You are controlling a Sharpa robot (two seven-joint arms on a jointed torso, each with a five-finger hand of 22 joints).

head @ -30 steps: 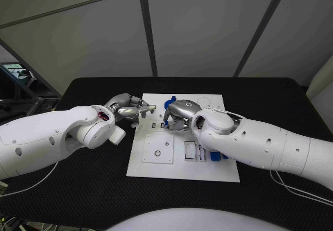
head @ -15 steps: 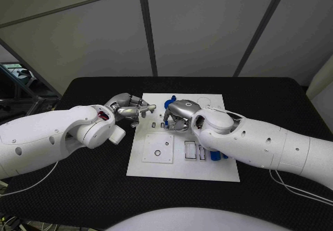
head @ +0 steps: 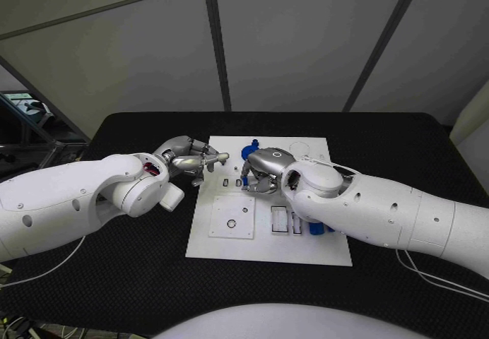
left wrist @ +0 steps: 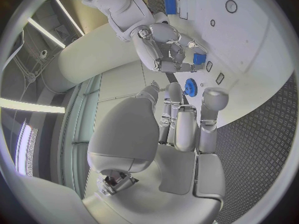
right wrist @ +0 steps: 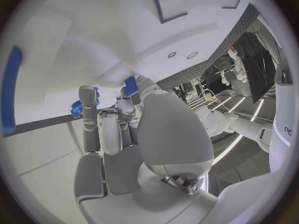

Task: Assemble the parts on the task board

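Note:
The white task board (head: 306,248) lies mid-table. My right hand (head: 263,168) hovers low over its upper middle and pinches a small blue part (left wrist: 199,58) between its fingertips, just above a row of small slots. The same blue part (right wrist: 131,85) shows at the fingertips in the right wrist view. A blue gear (head: 248,150) stands on the board just beyond that hand. My left hand (head: 189,159) is at the board's left edge, fingers stretched out side by side toward the gear (left wrist: 191,87), holding nothing.
A raised square panel with a small hole (head: 232,217) sits on the board's near left, and rectangular slots (head: 285,220) beside it. Another blue part (head: 318,229) lies next to my right forearm. Black table surrounds the board; cables (head: 428,277) trail at the near right.

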